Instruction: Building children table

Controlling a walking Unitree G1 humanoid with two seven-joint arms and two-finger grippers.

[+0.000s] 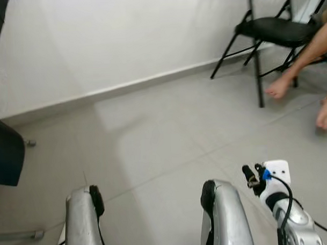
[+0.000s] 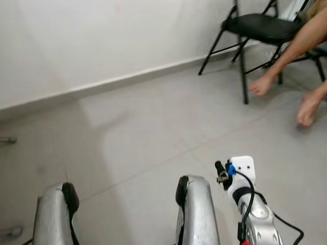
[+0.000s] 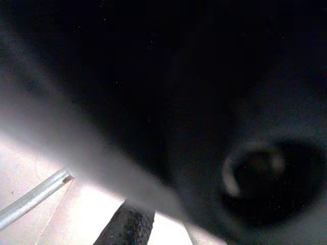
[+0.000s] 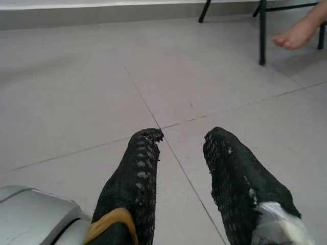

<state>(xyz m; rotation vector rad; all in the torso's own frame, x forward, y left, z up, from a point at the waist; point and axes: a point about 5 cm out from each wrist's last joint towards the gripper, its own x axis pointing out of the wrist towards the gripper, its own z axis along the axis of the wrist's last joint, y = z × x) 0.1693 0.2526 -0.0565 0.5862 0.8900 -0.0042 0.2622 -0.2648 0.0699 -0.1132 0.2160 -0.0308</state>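
My right gripper [image 4: 181,140] hangs low over the grey tiled floor [image 4: 102,81], open, with nothing between its two black mesh-covered fingers [image 4: 135,168]. The right arm's wrist with its white camera mount [image 1: 276,171] sits at the lower right of the eye views. The left wrist view is very dark. Only one black fingertip [image 3: 125,227] and a thin grey metal tube can be made out against a bright patch.
A black folding chair [image 1: 272,30] stands at the back right by the white wall [image 1: 123,38]. A person's bare feet [image 1: 279,88] rest on the floor beside it. A dark chair [image 1: 6,152] sits at the left edge. Two silver limbs of mine [image 1: 226,217] are along the bottom.
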